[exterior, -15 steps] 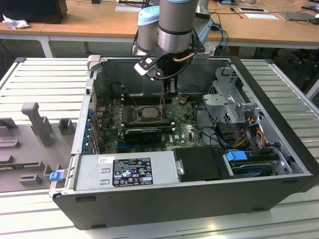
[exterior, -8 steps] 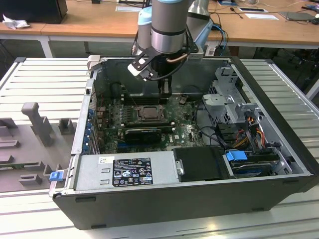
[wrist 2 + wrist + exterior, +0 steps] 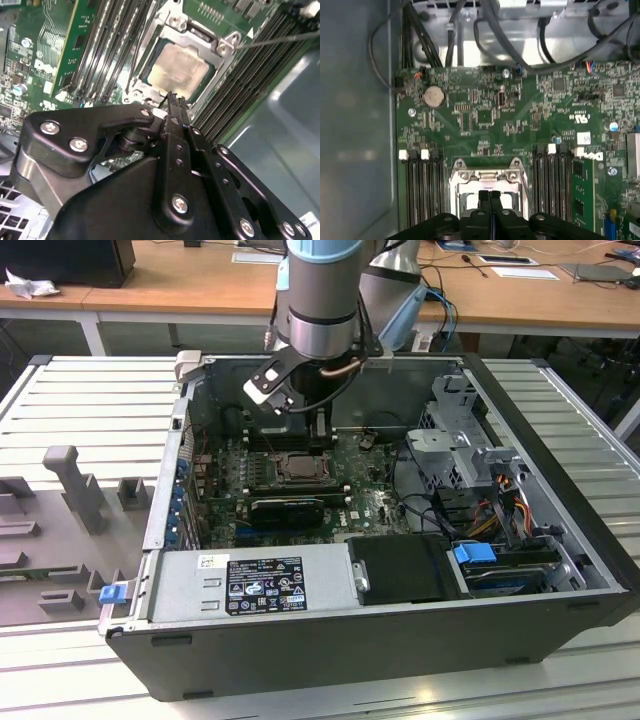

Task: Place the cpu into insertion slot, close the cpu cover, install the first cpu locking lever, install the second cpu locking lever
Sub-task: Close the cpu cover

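Observation:
The cpu (image 3: 178,67) shows its pale beige face, lying flat in the insertion slot (image 3: 298,468) on the green motherboard. The silvery cpu cover (image 3: 226,46) lies down around it like a frame. A thin locking lever (image 3: 280,39) runs out from one socket corner over the memory slots. My gripper (image 3: 172,98) hovers just above the socket's edge, its two black fingers pressed together with nothing between them. In the first wrist view the shut gripper (image 3: 490,194) sits over the cover (image 3: 470,176). In the exterior view the gripper (image 3: 320,440) hangs inside the open case.
Black memory slots (image 3: 422,185) flank the socket on both sides. A long green memory module (image 3: 290,508) lies nearer the power supply (image 3: 250,580). Cables and a drive cage (image 3: 470,455) fill the exterior view's right. Case walls (image 3: 165,490) surround the board.

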`<action>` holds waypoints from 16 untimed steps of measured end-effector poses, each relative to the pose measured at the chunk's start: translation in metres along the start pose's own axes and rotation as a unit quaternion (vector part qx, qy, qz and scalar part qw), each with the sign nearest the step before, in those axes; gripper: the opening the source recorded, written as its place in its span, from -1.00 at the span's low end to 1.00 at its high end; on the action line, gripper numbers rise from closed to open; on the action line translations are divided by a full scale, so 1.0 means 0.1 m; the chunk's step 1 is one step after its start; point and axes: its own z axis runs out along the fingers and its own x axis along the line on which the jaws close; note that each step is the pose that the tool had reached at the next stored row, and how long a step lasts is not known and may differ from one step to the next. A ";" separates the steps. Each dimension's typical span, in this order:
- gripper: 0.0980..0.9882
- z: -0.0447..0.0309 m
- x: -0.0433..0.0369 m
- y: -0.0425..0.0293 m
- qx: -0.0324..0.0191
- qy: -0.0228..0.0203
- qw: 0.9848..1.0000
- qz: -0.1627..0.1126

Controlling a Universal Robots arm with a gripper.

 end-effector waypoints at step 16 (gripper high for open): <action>-0.98 0.019 -0.005 -0.247 0.001 0.001 0.999 -0.041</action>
